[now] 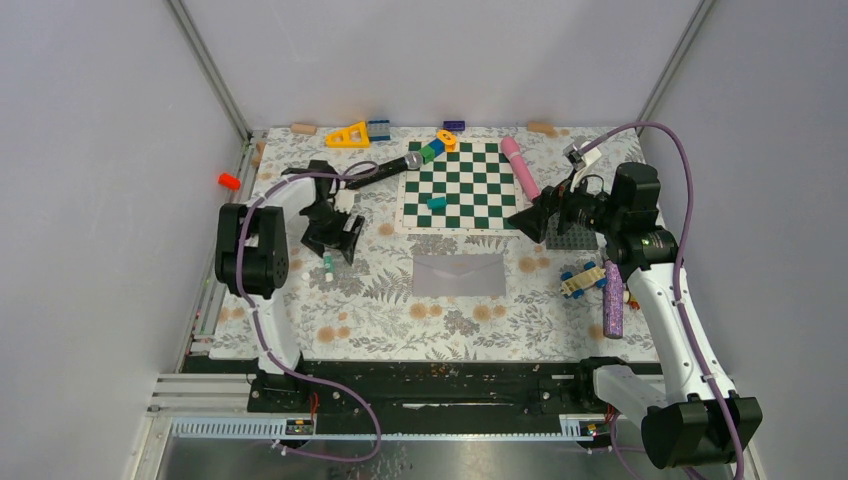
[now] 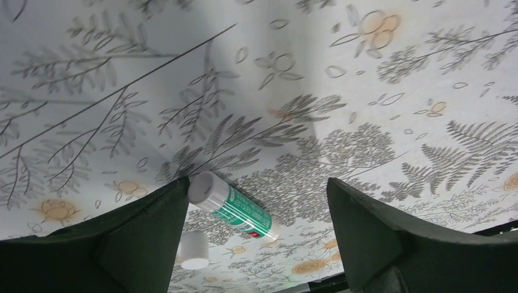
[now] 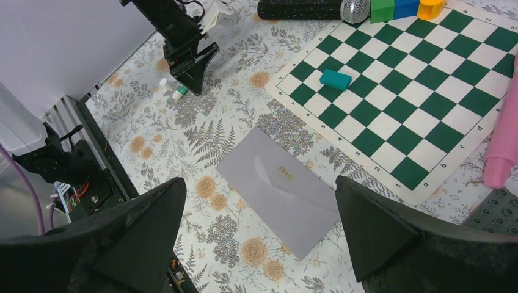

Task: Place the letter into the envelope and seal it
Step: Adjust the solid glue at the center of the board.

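Note:
The light grey envelope (image 1: 459, 274) lies flat on the floral cloth at the table's middle, its triangular flap down; in the right wrist view (image 3: 287, 189) it shows a small gold mark. No letter shows in any view. My left gripper (image 1: 336, 243) is open and empty at the left, low over a green-and-white glue stick (image 2: 235, 210) lying next to its loose white cap (image 2: 195, 250). My right gripper (image 1: 527, 221) is open and empty, held above the cloth right of the envelope, which shows between its fingers (image 3: 146, 238).
A green-and-white chessboard (image 1: 460, 190) with a teal block (image 1: 436, 201) lies behind the envelope. A microphone (image 1: 385, 168), pink cylinder (image 1: 519, 166), dark grey studded plate (image 1: 572, 232), block car (image 1: 582, 279) and purple cylinder (image 1: 613, 312) lie around it.

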